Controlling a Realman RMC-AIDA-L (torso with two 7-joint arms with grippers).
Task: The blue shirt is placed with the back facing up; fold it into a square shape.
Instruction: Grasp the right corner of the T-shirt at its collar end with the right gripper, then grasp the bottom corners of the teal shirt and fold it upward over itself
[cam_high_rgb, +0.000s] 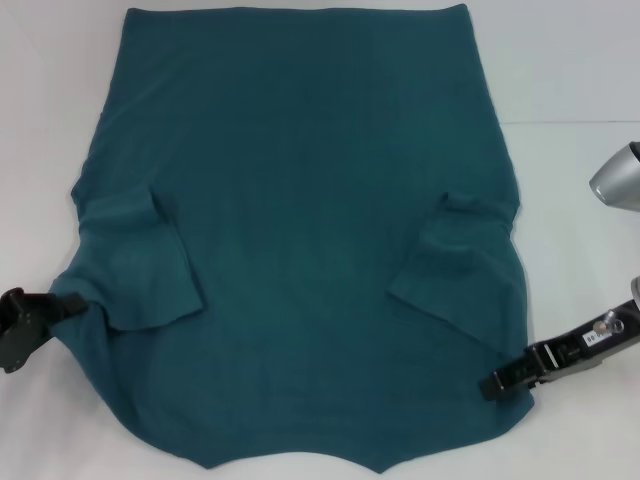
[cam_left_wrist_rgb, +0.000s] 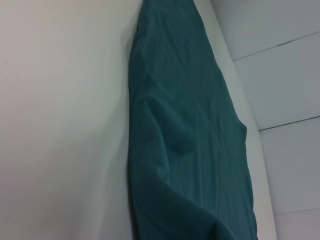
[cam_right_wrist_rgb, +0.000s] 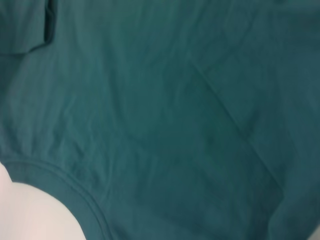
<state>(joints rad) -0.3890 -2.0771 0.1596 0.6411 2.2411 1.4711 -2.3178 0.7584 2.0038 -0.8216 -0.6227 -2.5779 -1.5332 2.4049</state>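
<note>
Both sleeves are lying folded in over the back of the blue shirt (cam_high_rgb: 300, 240), which is spreading flat across the middle of the white tabletop (cam_high_rgb: 570, 80); the lengthwise folds into a square look still to do. Left claw (cam_high_rgb: 45, 312) is pinching the shirt's near left edge. Right claw (cam_high_rgb: 497, 381) is sitting at the near right corner, not clamped there yet.

One blue shirt (cam_high_rgb: 300, 230) lies on one white table (cam_high_rgb: 580, 90), its two sleeves folded in, with two grippers at its near corners: the left gripper (cam_high_rgb: 25, 325) and the right gripper (cam_high_rgb: 510, 378).
</note>
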